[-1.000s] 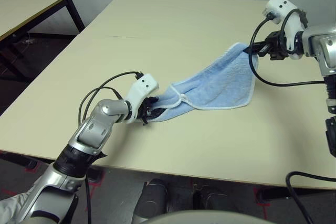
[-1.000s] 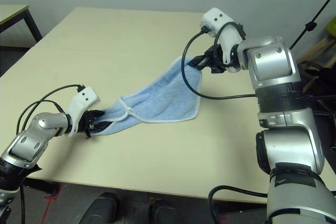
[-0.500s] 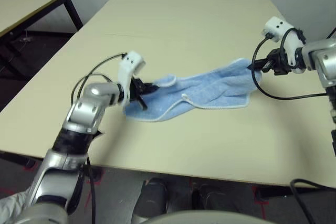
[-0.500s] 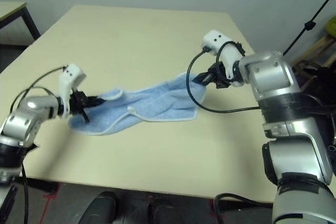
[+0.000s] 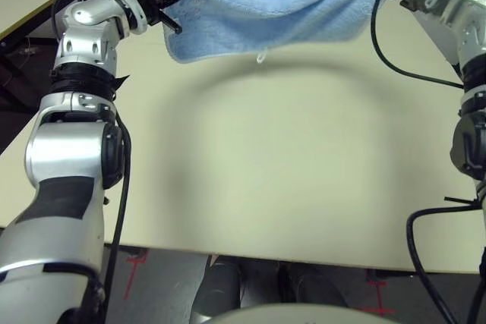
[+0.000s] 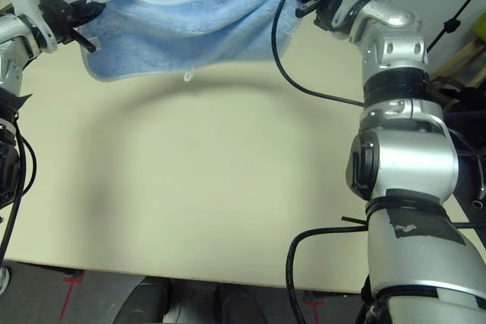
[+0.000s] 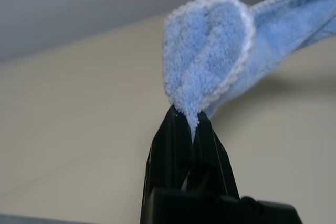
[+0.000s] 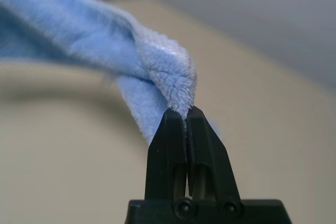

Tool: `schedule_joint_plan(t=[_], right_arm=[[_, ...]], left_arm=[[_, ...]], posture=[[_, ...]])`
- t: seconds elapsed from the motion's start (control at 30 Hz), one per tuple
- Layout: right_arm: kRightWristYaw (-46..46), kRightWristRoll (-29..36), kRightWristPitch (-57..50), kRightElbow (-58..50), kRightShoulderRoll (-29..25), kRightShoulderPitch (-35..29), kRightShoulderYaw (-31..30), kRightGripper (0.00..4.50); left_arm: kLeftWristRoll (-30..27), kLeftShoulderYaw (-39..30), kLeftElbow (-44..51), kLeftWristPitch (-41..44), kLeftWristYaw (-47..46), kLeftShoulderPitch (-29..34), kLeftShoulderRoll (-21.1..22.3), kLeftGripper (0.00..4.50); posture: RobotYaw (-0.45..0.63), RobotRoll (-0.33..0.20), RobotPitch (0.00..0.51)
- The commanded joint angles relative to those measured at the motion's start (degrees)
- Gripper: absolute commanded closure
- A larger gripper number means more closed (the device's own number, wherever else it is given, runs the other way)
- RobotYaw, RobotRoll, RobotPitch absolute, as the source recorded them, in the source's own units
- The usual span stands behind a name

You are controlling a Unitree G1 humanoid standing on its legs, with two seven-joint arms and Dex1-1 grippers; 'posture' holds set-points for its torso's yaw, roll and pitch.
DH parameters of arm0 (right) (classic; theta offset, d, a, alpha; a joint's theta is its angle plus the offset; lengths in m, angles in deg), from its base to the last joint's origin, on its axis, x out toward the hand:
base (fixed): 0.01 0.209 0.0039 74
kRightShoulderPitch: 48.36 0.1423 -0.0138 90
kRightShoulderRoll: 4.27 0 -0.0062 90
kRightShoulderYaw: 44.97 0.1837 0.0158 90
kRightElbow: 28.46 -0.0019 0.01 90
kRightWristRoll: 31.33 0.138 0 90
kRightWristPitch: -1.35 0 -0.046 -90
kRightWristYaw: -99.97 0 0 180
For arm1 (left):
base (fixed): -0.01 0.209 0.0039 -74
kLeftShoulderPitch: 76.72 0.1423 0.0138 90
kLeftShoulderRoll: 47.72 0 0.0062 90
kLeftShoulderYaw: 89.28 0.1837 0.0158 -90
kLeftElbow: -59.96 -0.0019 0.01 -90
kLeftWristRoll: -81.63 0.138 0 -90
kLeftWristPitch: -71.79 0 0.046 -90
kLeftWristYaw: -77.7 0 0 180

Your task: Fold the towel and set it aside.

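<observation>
The towel (image 5: 277, 9) was light blue terry cloth with a white stitched border. It was found raised above the cream tabletop (image 5: 258, 157), over its far part, stretched from left to right between the two grippers. The left gripper (image 7: 191, 116) was clamped on the towel at its left end, fingertips pressed together with a pinch of cloth between them. The right gripper (image 8: 184, 114) was likewise closed on the towel at its right end, the cloth bunched and creased just beyond the tips.

The upper edge sagged between the two holds, and long, soft folds ran across the cloth. At the left end, a small flap was curled over, its border forming a rounded rim. The lower left corner hung rounded and loose. A small white loop (image 6: 189, 75) hung from the lower edge. The pile appeared plush, and a broad, soft shadow lay on the tabletop beneath.
</observation>
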Motion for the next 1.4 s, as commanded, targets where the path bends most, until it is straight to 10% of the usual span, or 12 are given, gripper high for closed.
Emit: schedule_joint_plan(t=[0.03,0.33,0.77,1.13,1.4], right_arm=[[-1.6,5.0,-9.0,-14.6,-0.6,-12.5,1.7,4.5],[-2.7,10.0,-19.1,-30.0,-3.8,-36.0,2.9,4.5],[-12.7,15.1,-27.7,-36.7,-18.3,-47.8,3.3,4.5],[-8.1,8.9,-17.0,-23.8,-13.3,-39.7,1.0,4.5],[-5.4,5.9,-10.6,-18.7,-8.3,-34.0,-0.1,4.5]], left_arm=[[-4.0,-1.5,11.8,7.9,2.3,12.9,-0.9,4.48],[-12.7,-5.0,41.9,25.7,1.5,42.9,-0.1,4.48],[-18.3,-6.9,49.1,38.2,9.0,52.6,12.1,4.48],[-18.9,-6.7,44.7,39.3,10.1,49.4,13.4,4.48],[-15.2,-6.9,36.8,35.8,4.8,45.8,13.0,1.9]], posture=[[0.07,0.0,0.086],[0.09,0.0,0.097],[0.09,0.0,0.094],[0.09,0.0,0.092],[0.1,0.0,0.096]])
